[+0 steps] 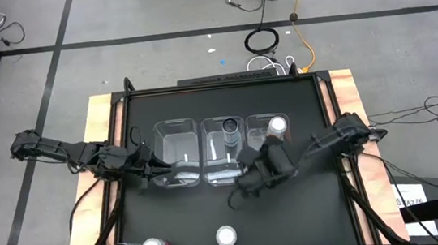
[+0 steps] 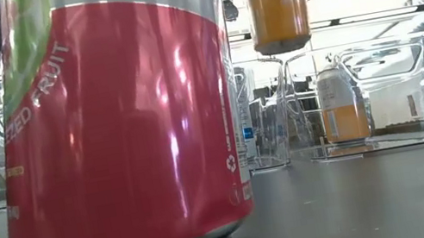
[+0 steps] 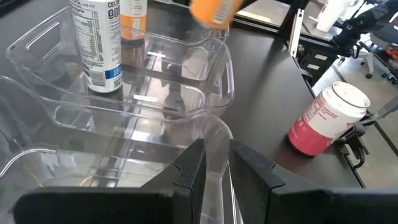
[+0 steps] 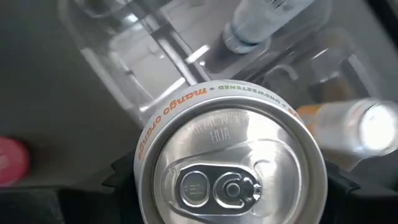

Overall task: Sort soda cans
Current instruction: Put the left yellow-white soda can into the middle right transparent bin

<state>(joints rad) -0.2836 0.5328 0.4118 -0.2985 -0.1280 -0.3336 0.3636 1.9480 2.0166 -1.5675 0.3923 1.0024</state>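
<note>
Held orange can [image 4: 230, 168] reads "mango orange"; pink-red can [image 2: 121, 126] reads "FRUIT".

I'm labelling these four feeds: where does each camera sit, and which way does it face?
High: overhead, straight down; both arms, three bins.
Low: table height, across to the bins; pink can up close, no arm clear.
Left wrist: left gripper at a bin's rim.
Right wrist: down onto the orange can held by the right gripper.
Shared: that raised orange can also appears in low.
</note>
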